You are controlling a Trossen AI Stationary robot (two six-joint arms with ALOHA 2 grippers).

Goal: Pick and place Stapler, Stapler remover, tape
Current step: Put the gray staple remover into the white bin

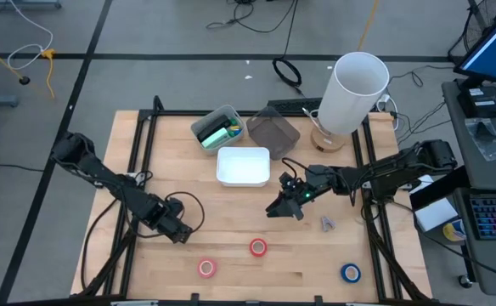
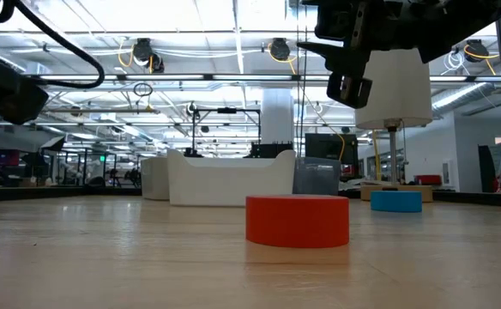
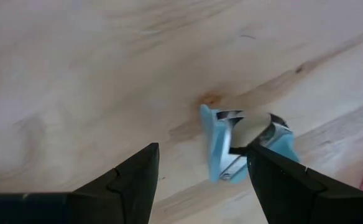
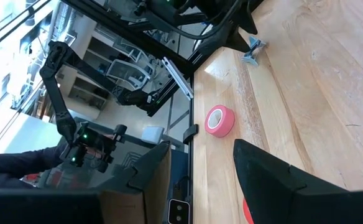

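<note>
Left wrist view: I see left gripper (image 3: 203, 149) spread open astride the pale-blue stapler remover (image 3: 243, 140), hidden from high view | right gripper (image 4: 201, 146) open, holding nothing | tape on table: red (image 1: 258, 247), pink (image 1: 206, 269), blue (image 1: 351, 273) | clear bin (image 1: 204, 127) holds green item (image 1: 220, 133).

Robotics lab; ceiling ducts (image 2: 147, 53); floor cables (image 1: 265, 17).

Task items I see on the wooden table.
Pink tape (image 1: 206, 269), red tape (image 1: 258, 247) and blue tape (image 1: 351, 273) lie flat near the front edge; light-blue staple remover (image 3: 240, 142) rests beside my left gripper.
</note>
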